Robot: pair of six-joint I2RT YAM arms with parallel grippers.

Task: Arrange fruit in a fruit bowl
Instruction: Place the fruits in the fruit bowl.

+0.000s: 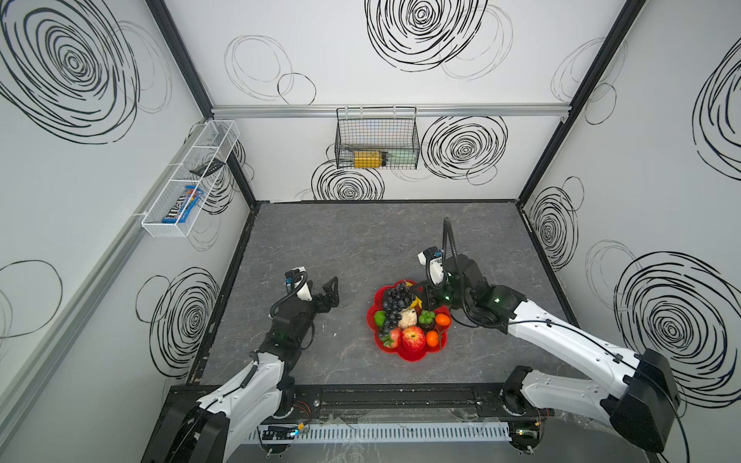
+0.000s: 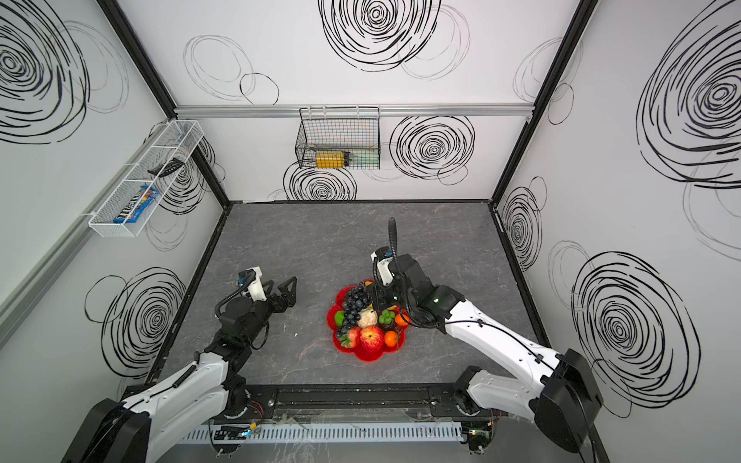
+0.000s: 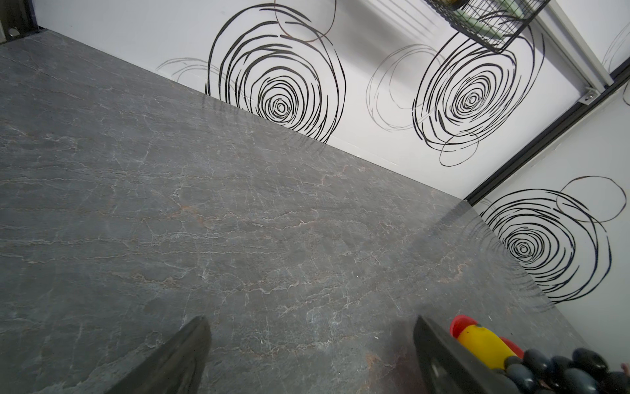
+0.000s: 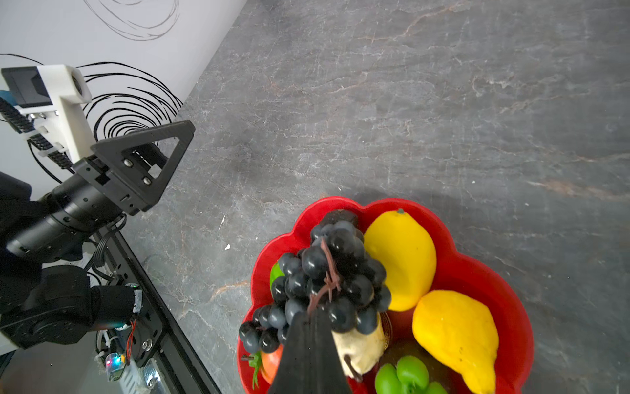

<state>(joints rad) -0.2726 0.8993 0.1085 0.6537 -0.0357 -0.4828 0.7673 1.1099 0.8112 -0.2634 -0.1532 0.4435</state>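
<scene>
Right wrist view gives me the clearest read. The right end effector [image 4: 312, 314] is closed down narrow above the fruit bowl [image 4: 511, 307], and its tip meets the brown stem of the black grape bunch [image 4: 341, 273]. I can't tell whether that stem is pinched or only touched. The bunch lies draped across the other fruit, with two yellow lemons [image 4: 402, 259] just beside it and a beige piece [image 4: 361, 348] partly under it.

In both top views the bowl sits on the table [image 1: 341, 240], a little right of centre, with the right arm reaching in over its far right side. At the near rim I see a red apple [image 1: 414, 337]. A strawberry [image 1: 392, 338] touches it on the left and an orange tangerine [image 1: 432, 338] sits on its right. A green lime [image 1: 379, 317] sits by the left rim.

The left end effector [image 1: 333, 293] is spread wide and holds nothing. It sits over the table to the left of the bowl, clearly apart from it. In the left wrist view its fingers [image 3: 184, 354] frame plain table. The bowl's rim, a lemon and some grapes show just past one of them.
</scene>
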